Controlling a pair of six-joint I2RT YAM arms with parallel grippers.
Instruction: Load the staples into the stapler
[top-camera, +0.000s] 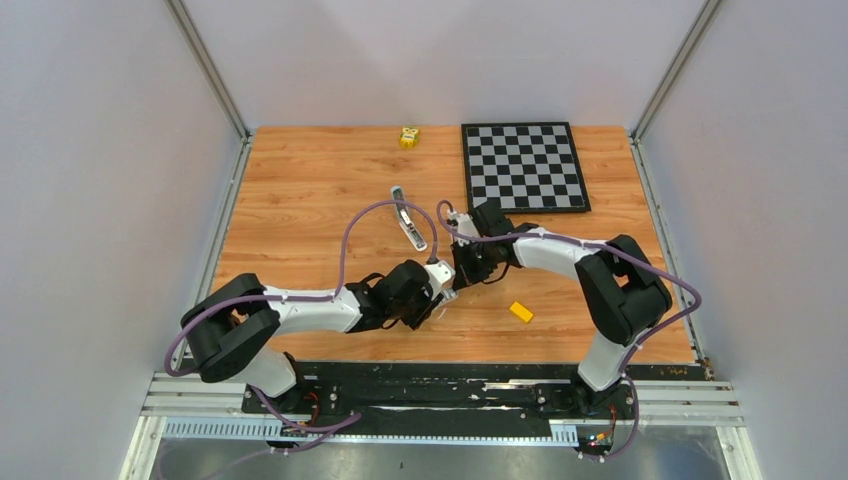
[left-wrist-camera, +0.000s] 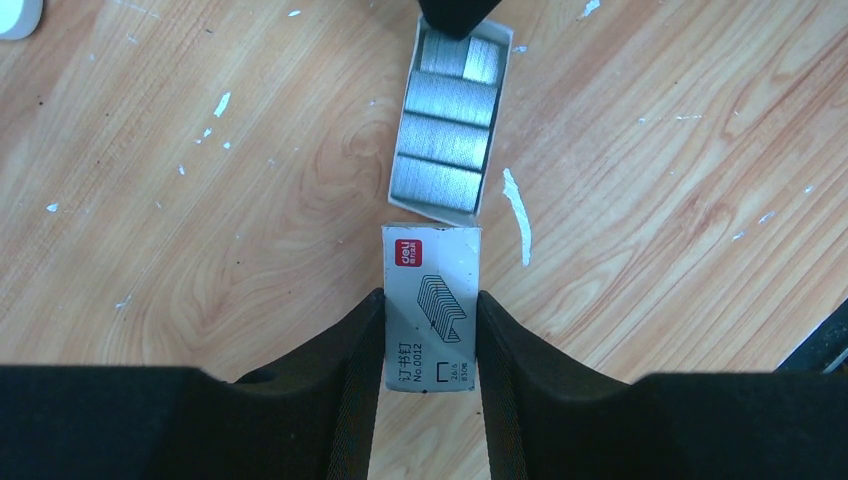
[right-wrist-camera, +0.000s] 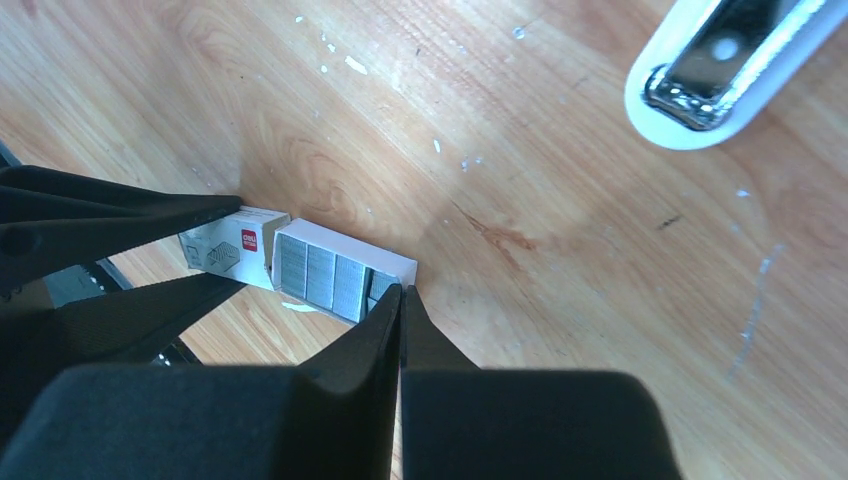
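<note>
- Left gripper (left-wrist-camera: 430, 300): closed on the two long sides of a grey cardboard sleeve (left-wrist-camera: 432, 262), red label at the end away from the wrist, sleeve flat on the table (left-wrist-camera: 200, 200)
- Tray (left-wrist-camera: 430, 213): white, drawn out beyond the sleeve's far end, near edge at the sleeve mouth, set at a slight angle to the sleeve
- Staples (left-wrist-camera: 440, 140): silvery ridged blocks packed side by side inside the tray, four rows seen from the left wrist, the farthest partly hidden under a black fingertip
- Right gripper (right-wrist-camera: 401, 292): fingers pressed together, tips down at the tray's far end, over the last block; contact with that block not discernible
- Stapler (top-camera: 407, 220): white body with bright metal facing up, lying on the table beyond both grippers, apart from the tray; one rounded end at upper right of the right wrist view
- Yellow block (top-camera: 520, 312): on the table near the right arm, apart from the tray
- Chessboard (top-camera: 524, 166): at the table's far right corner
</note>
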